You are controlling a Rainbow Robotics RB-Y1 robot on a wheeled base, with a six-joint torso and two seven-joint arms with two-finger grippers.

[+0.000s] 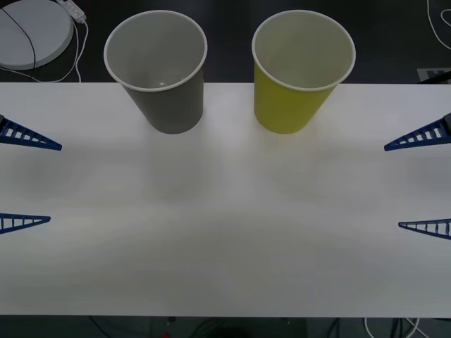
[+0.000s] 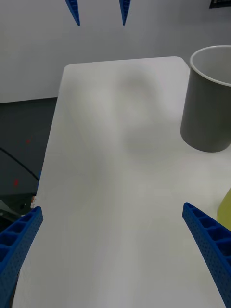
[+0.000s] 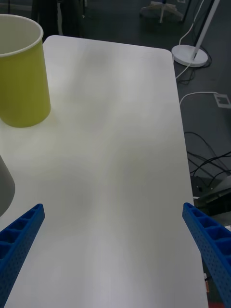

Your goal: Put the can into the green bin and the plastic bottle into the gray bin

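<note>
The gray bin (image 1: 165, 105) stands upright at the table's back edge, left of centre. Beside it on the right stands the green bin (image 1: 289, 105), also upright. Both show white insides with nothing sticking out. The can and the plastic bottle are out of view. My left gripper (image 1: 55, 184) is open at the table's left edge, nothing between its fingers. My right gripper (image 1: 392, 186) is open at the right edge, likewise holding nothing. The right wrist view looks past its own gripper (image 2: 111, 209) to the gray bin (image 2: 207, 110). The left wrist view looks past its gripper (image 3: 113, 207) to the green bin (image 3: 21, 82).
The white table (image 1: 225, 246) spreads bare between the two grippers. Behind its back left corner a round white lamp base (image 1: 32, 32) with a cable sits on the dark floor. More cables lie on the floor beyond the table's right side (image 3: 202, 159).
</note>
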